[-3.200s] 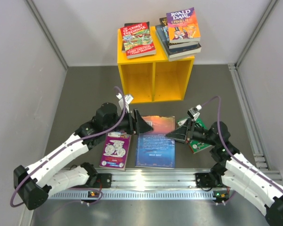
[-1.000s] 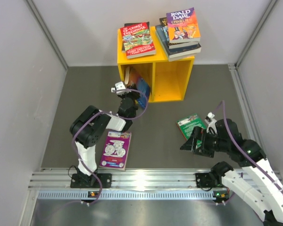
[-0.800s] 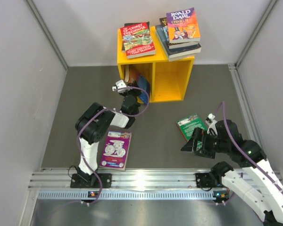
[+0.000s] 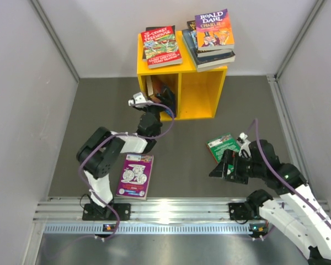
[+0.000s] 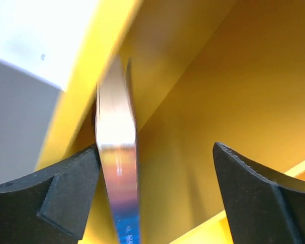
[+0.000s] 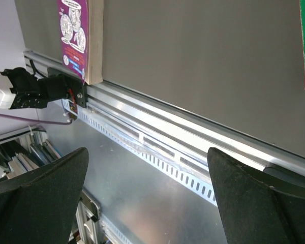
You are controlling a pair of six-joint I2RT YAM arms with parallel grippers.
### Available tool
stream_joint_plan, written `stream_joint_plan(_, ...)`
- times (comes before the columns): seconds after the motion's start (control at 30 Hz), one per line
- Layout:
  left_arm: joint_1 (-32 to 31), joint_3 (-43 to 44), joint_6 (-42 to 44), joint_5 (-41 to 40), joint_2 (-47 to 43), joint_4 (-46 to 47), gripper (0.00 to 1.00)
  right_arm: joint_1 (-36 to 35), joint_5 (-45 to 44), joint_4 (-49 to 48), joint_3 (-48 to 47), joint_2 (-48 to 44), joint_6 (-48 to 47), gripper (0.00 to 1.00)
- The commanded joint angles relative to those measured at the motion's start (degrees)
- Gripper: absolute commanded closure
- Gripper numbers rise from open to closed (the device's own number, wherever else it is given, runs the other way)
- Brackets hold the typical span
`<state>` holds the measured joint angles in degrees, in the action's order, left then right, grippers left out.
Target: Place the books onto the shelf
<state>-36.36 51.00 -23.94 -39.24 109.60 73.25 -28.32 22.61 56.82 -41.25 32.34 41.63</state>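
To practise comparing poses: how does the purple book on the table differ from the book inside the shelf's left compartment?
The purple book lies flat, cover up; the shelved book stands on edge. The purple book rests on the table; the shelved book is inside the yellow shelf. No hand touches the purple book; the open left hand straddles the shelved book. Both are thick paperbacks.

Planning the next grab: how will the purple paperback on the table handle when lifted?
The purple paperback shows a thick page block, so it probably stays fairly stiff in an edge grip. Lying flat, it likely slides rather than tips.
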Motion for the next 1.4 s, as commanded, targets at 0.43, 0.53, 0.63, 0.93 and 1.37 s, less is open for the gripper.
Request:
stream_joint_plan(0.43, 6.29, 0.51, -17.08, 7.32, -46.65, -92.55, 0.02, 0.54, 5.07, -29.51, 7.75, 4.83, 5.73, 0.00)
stream_joint_plan(0.53, 13.66, -2.56, -23.40, 17.95, -54.48, -105.04, 0.02, -2.17, 5.70, -41.38, 10.05, 10.45, 9.07, 0.00)
stream_joint_plan(0.63, 17.11, -5.29, -28.50, 24.56, -59.84, -112.68, 0.02, -8.32, 3.59, -49.84, 8.48, 20.54, 10.31, 0.00)
stream_joint_plan(0.93, 17.11, -13.03, -34.32, 31.77, -61.70, -122.46, 0.03, -22.48, 2.44, -65.68, -6.90, 54.21, 12.42, 0.00)
stream_joint_plan(1.37, 17.02, -23.31, -36.52, 35.19, -61.88, -121.51, 0.06, -29.34, -3.71, -70.00, -16.75, 76.11, 16.20, 0.00)
